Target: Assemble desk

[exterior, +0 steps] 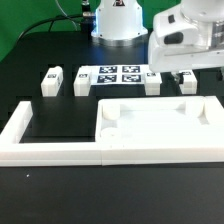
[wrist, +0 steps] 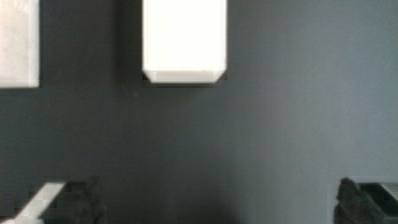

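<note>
The white tray-like desk top (exterior: 150, 122) lies flat on the black table, its rim up. Behind it stand short white legs with tags: one (exterior: 52, 80) at the exterior view's left, one (exterior: 83, 82) beside the marker board, and two (exterior: 152, 82) (exterior: 187, 80) on the right. My gripper (exterior: 180, 72) hangs open low over the table beside the rightmost leg. In the wrist view a white leg (wrist: 183, 40) lies ahead of the gripper (wrist: 214, 205). Both dark fingertips (wrist: 63, 200) stand wide apart with only bare table between them.
The marker board (exterior: 108, 76) lies flat between the legs at the back. A long low white border wall (exterior: 22, 135) runs along the exterior view's left and the front edge. The wrist view's edge cuts off another white piece (wrist: 16, 45).
</note>
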